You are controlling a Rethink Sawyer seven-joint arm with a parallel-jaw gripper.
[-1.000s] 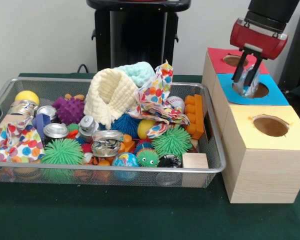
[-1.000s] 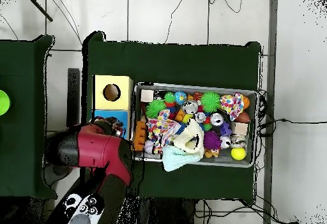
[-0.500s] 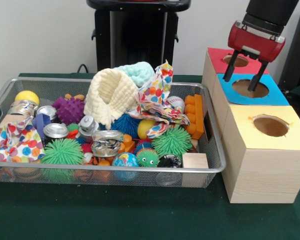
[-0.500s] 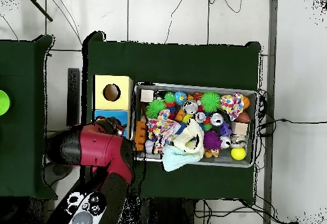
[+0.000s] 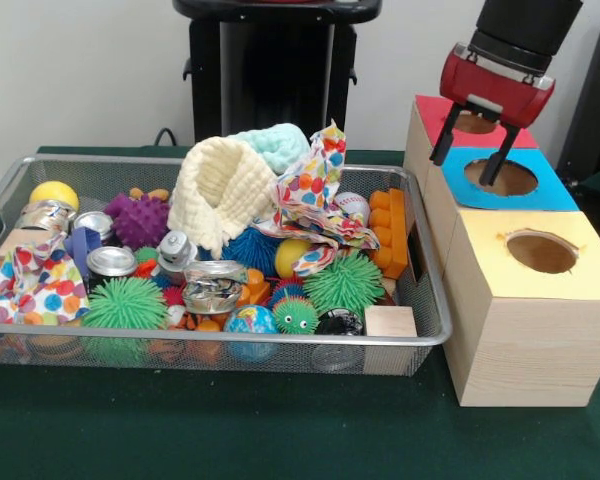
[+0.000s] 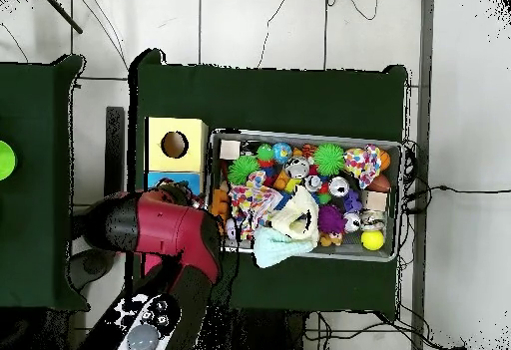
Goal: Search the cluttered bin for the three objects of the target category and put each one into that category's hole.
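Note:
My gripper [image 5: 467, 168] is open and empty. It hangs above the left edge of the blue-topped box, just left of its round hole [image 5: 508, 178]. The wire mesh bin [image 5: 230, 338] stands to the left, full of clutter. I cannot pick out any see-through plastic piece among the things in it. In the overhead view the red arm [image 6: 170, 231] covers the gripper and most of the blue top [image 6: 172, 178]; the bin's rim [image 6: 304, 135] shows to its right.
The red-topped box [image 5: 435, 108] stands behind the blue one and the yellow-topped box [image 5: 570, 262] in front. The bin holds a cream cloth [image 5: 220, 185], a dotted cloth [image 5: 320, 190], green spiky balls [image 5: 125, 303], silver cans [image 5: 110, 262] and orange blocks [image 5: 388, 230].
One second ago the gripper held a see-through piece over the blue hole. It has opened, the piece is gone from view, and the gripper has shifted left towards the bin.

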